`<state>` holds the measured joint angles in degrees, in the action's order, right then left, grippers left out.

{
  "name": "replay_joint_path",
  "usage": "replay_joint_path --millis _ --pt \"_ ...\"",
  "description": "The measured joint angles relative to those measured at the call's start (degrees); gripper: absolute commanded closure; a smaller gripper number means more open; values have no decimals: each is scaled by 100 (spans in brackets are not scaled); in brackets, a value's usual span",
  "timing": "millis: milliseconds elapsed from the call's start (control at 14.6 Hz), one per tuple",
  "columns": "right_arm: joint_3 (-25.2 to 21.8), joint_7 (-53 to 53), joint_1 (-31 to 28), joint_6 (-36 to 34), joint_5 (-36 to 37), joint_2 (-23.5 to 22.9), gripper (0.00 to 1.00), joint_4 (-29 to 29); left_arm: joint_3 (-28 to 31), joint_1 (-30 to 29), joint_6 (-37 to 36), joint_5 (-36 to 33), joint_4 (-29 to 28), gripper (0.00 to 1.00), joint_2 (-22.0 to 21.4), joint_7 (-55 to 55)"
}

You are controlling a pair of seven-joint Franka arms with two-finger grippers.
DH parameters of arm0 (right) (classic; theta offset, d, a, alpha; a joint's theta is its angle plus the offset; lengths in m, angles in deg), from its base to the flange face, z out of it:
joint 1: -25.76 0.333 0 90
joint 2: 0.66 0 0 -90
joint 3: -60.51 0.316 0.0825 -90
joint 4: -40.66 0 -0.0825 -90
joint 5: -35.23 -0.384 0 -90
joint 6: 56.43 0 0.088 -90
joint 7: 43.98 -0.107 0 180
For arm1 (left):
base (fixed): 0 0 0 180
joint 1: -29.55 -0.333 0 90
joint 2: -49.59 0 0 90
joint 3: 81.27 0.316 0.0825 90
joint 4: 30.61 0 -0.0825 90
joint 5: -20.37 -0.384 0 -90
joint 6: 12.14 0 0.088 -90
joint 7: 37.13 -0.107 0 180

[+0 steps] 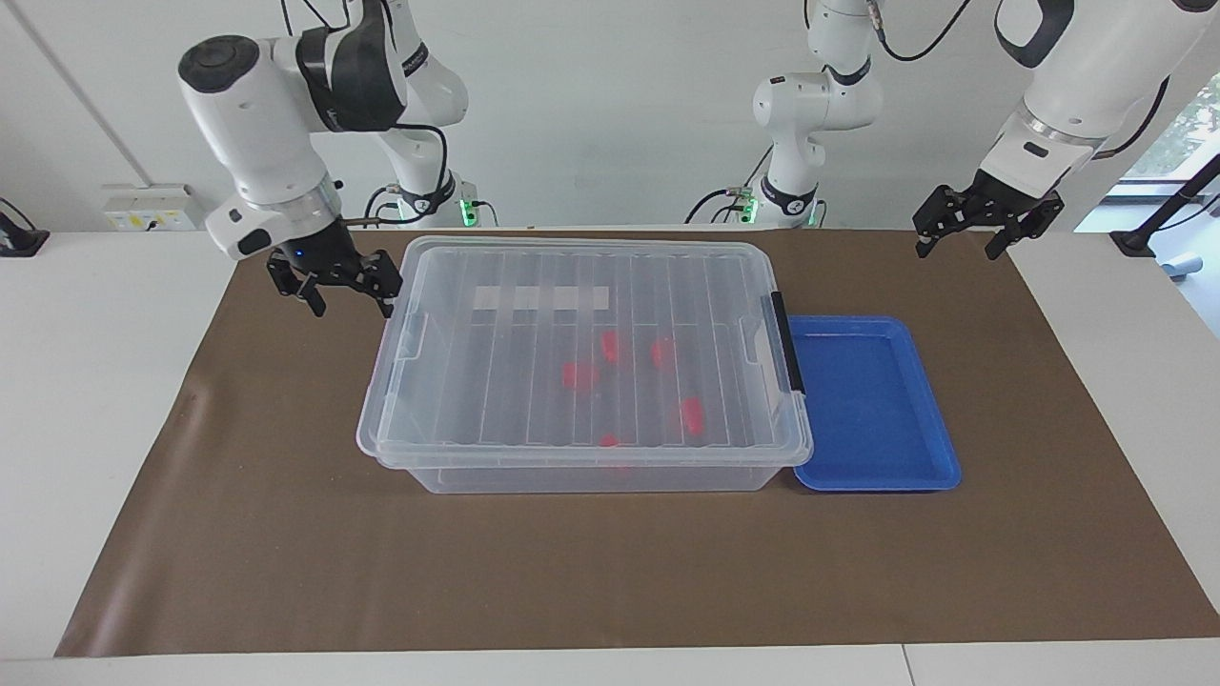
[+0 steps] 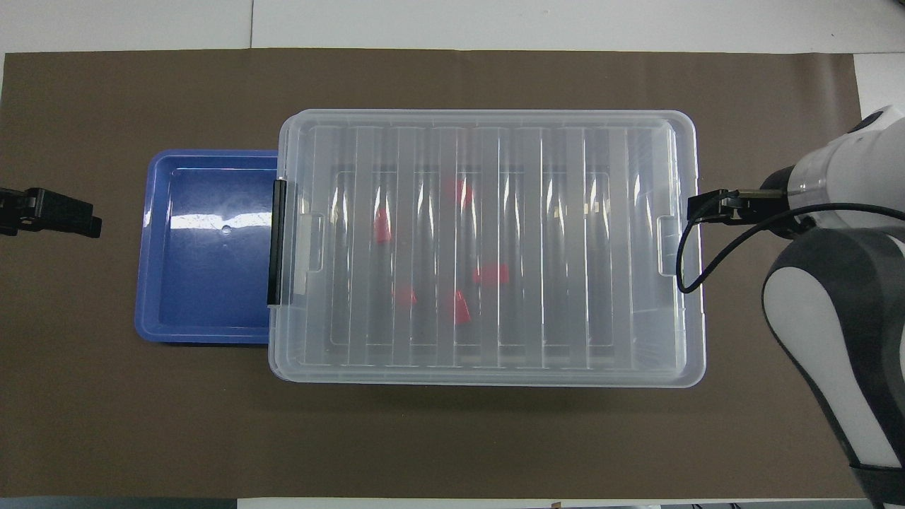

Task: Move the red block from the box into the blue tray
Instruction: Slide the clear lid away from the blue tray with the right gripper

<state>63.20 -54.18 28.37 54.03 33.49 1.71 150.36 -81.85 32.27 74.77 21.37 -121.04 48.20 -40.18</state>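
Bright, even room light, both views sharp. Soft faint shadows under the box [image 1: 583, 362]. White glare streak on the blue tray [image 2: 208, 244] floor, small highlights on lid ribs. Daylight from window toward the left arm's end.

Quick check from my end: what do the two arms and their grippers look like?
Both arms are glossy white with dark grey or black joint bands. Each ends in a black two-finger gripper: right gripper, left gripper. A thin black cable loops beside each wrist.

Clear ribbed box [image 1: 496, 457] with black clip [image 1: 787, 343] and white label [image 1: 540, 298]; red blocks [image 1: 692, 415] inside. Bright blue tray [image 1: 939, 448]. Brown mat [image 1: 610, 572] over white tabletop [image 1: 86, 381].
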Motion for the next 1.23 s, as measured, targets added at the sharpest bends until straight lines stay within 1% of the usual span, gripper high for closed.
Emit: replay_joint_path --millis 274,479,753,959,1233 --pt "-12 -58 19 151 0 -161 0 168 0 0 0 0 0 0 0 0" --pt "-39 -19 -26 157 0 -164 0 255 0 0 0 0 0 0 0 0" --pt "-41 11 -51 475 0 -158 0 557 0 0 0 0 0 0 0 0" --pt "-41 37 -59 546 0 -148 0 653 0 0 0 0 0 0 0 0" --pt "-47 541 -323 545 -2 -113 0 721 0 0 0 0 0 0 0 0"
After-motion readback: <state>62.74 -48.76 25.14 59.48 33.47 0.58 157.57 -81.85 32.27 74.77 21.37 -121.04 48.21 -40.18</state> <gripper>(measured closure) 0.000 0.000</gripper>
